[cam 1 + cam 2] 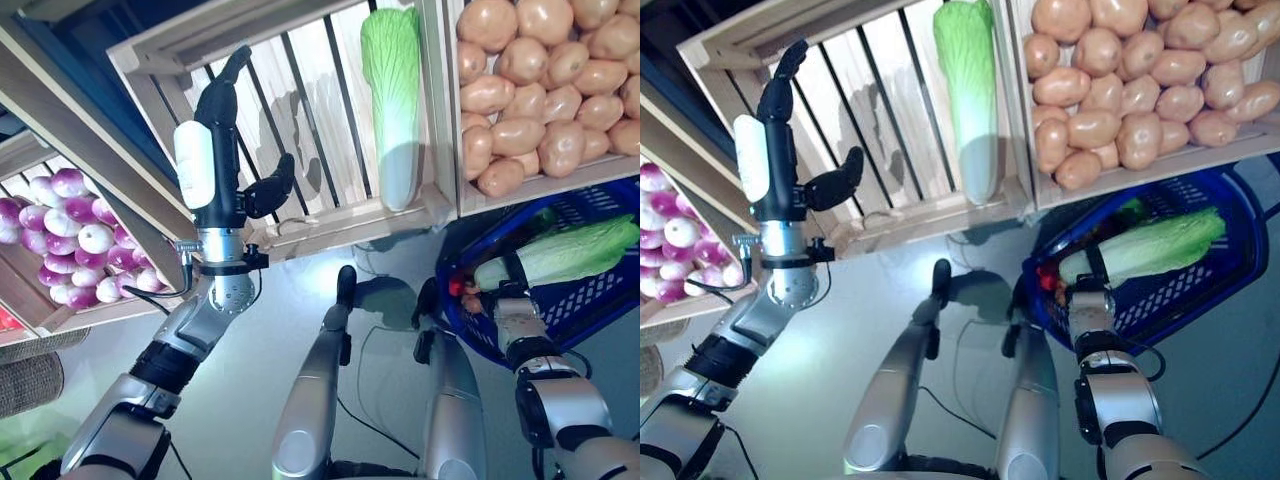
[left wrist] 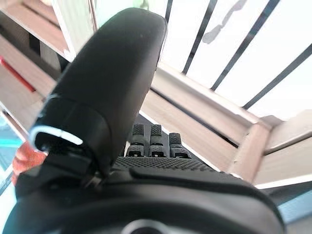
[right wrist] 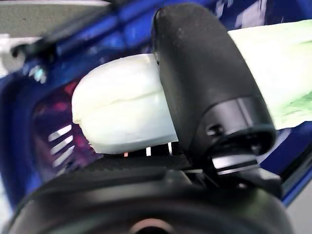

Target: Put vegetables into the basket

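Left eye view: a pale slatted wooden crate [image 1: 300, 90] holds one green napa cabbage [image 1: 392, 100]; the left hand [image 1: 225, 150] hangs released before it. Right wrist view: the right hand [image 3: 204, 97] grasps a second white-stemmed napa cabbage [image 3: 122, 122] inside the blue plastic basket [image 3: 29, 112].

Slatted wooden crates [image 1: 300, 215]: one napa cabbage [image 1: 392, 100]; potatoes [image 1: 540, 90]; purple onions [image 1: 65, 240]

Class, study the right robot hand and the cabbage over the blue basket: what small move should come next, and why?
Probably lower and release: the right robot hand grips the cabbage by its white end, already lying over the blue basket.
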You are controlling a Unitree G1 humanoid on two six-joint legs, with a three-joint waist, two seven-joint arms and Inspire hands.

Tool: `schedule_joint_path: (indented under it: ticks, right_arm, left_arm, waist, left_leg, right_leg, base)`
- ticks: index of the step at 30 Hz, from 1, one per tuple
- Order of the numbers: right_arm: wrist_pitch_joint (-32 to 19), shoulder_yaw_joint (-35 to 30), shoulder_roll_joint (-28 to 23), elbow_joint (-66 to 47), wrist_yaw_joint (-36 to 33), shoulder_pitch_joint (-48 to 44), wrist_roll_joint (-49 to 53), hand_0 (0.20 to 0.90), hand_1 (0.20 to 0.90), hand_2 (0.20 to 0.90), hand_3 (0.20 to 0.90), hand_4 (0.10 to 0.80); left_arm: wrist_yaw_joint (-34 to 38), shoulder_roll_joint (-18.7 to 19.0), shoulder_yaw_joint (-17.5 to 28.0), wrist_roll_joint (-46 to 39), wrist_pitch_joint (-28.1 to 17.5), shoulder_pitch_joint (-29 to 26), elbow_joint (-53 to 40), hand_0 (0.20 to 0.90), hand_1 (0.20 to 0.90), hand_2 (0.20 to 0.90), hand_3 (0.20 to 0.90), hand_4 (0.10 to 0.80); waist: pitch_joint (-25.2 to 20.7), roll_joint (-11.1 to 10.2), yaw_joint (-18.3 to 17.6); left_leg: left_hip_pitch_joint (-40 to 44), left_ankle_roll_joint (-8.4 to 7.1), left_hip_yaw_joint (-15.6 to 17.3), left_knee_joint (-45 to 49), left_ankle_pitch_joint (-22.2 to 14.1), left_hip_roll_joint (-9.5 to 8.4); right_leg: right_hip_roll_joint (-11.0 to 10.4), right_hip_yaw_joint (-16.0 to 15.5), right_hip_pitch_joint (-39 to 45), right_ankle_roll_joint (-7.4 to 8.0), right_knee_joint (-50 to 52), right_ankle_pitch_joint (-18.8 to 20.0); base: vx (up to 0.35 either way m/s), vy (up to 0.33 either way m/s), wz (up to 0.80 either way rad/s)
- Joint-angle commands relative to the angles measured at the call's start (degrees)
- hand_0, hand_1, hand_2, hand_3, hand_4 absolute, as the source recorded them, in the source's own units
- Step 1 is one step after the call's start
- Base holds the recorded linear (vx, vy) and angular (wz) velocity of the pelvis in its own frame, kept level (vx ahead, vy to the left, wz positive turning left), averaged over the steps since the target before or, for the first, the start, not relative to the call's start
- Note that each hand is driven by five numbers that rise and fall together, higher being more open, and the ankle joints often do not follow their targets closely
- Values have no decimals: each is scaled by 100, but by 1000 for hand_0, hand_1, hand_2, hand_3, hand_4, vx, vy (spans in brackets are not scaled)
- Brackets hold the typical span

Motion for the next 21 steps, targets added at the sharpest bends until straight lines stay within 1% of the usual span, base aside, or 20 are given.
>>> schedule_joint_path:
  ticks: [1, 6, 7, 10, 13, 17, 18, 19, 21]
  right_arm:
    - [-305, -241, -273, -183, -189, 172, 465, 300, 300, 300, 300, 400]
    - [-459, -361, -214, -321, -443, 274, 714, 300, 300, 300, 300, 400]
    - [-453, -388, -218, -317, -462, 295, 782, 300, 300, 300, 300, 400]
    - [-454, -439, -208, -346, -522, 349, 851, 300, 300, 300, 300, 400]
    - [-464, -505, -243, -319, -555, 434, 798, 300, 300, 300, 300, 400]
    - [-397, -608, -340, -330, -478, 561, 387, 300, 300, 300, 300, 400]
    - [-372, -616, -351, -346, -475, 584, 334, 900, 900, 900, 900, 800]
    - [-322, -625, -362, -368, -492, 626, 271, 900, 900, 900, 900, 800]
    - [-240, -631, -432, -362, -490, 695, 205, 900, 900, 900, 900, 800]
  left_arm:
    - [565, -28, 540, 310, -426, -190, -482, 900, 900, 900, 900, 800]
    - [608, 27, 539, 390, -359, -227, -528, 900, 900, 900, 900, 800]
    - [601, 47, 529, 393, -346, -234, -510, 900, 900, 900, 900, 800]
    - [607, 86, 507, 434, -350, -230, -500, 900, 900, 900, 900, 800]
    - [625, 131, 510, 487, -361, -211, -509, 900, 900, 900, 900, 800]
    - [562, 306, 498, 476, -315, -227, -586, 900, 900, 900, 900, 800]
    - [471, 352, 498, 549, -331, -239, -591, 900, 900, 900, 900, 800]
    - [333, 424, 480, 757, -336, -260, -599, 900, 900, 900, 900, 800]
    - [18, 614, 385, 1245, -183, -325, -660, 900, 900, 900, 900, 800]
  waist:
    - [-11, 91, -59]
    - [-11, 103, -127]
    - [-11, 108, -140]
    - [-11, 114, -161]
    - [-11, 125, -181]
    - [-11, 131, -215]
    - [-11, 124, -222]
    - [-11, 114, -235]
    - [-11, 102, -265]
  left_leg:
    - [-428, 71, 26, 675, -393, -311]
    - [-610, 64, 41, 836, -398, -328]
    - [-598, 63, 54, 881, -461, -322]
    - [-638, 74, 71, 933, -474, -318]
    - [-665, 73, 80, 939, -430, -320]
    - [-655, 65, 118, 1008, -503, -304]
    - [-641, 60, 123, 1009, -509, -297]
    - [-629, 55, 131, 1009, -511, -293]
    - [-603, 42, 153, 1009, -517, -279]
  right_leg:
    - [155, 143, 168, 141, -141, 198]
    - [203, 199, 10, 109, -79, 246]
    - [203, 209, 18, 113, -35, 189]
    - [214, 218, -18, 97, 9, 184]
    - [236, 221, -38, 80, 13, 221]
    - [248, 230, -35, 75, 70, 167]
    - [251, 230, -23, 76, 67, 170]
    - [262, 227, -8, 72, 60, 176]
    - [278, 230, 24, 71, 36, 186]
  base:
    - [4, 1, 3]
    - [6, 0, 0]
    - [24, -4, -4]
    - [19, -4, -3]
    - [0, 0, 0]
    - [18, -6, -1]
    - [0, 0, 0]
    - [0, 0, 0]
    - [7, 0, -2]
